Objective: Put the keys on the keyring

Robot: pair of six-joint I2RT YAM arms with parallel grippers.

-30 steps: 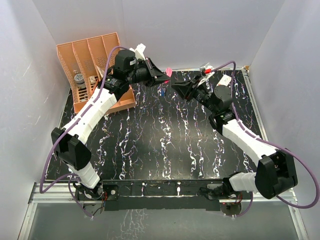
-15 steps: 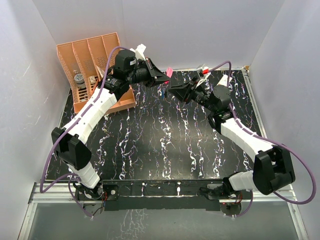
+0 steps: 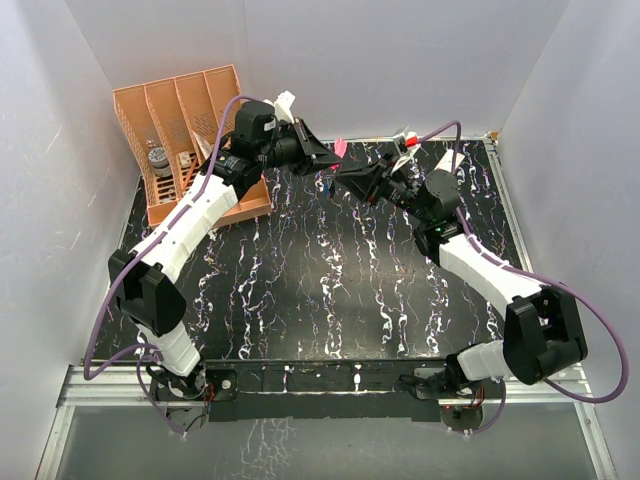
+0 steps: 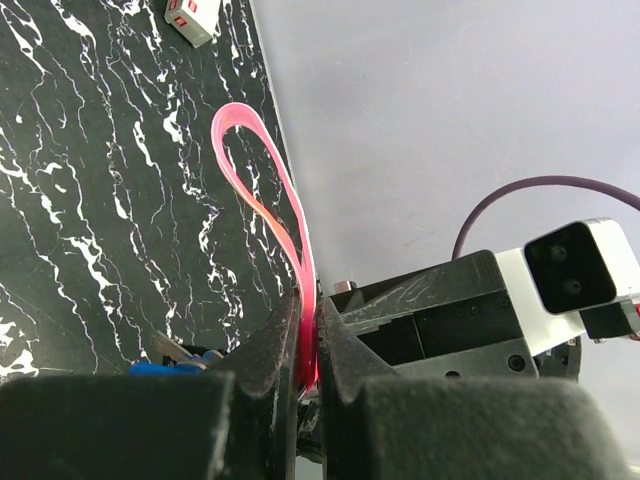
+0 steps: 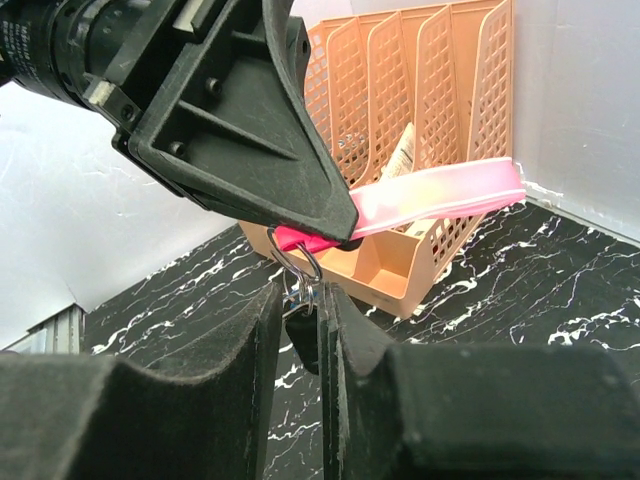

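**Keyring**: strap of translucent pink plastic or rubber, smooth and glossy, lighter where light passes through.

**Clip** on the strap end: thin bare metal wire with a bright, polished finish.

**Left end effector**: black plastic fingers, matt, with a fine grainy texture. The housing behind them shows light scuffing.

**Right end effector**: the same matt black material, visibly coarse-grained at close range.

**Bench**: black top with white marble-like veining, smooth, with a low sheen.

**Organizer**: orange moulded plastic with lattice walls and a satin finish.

**Arm shells**: smooth, glossy white plastic.

**Cable**: smooth, matt purple sheath.

**Walls**: plain white, matt.
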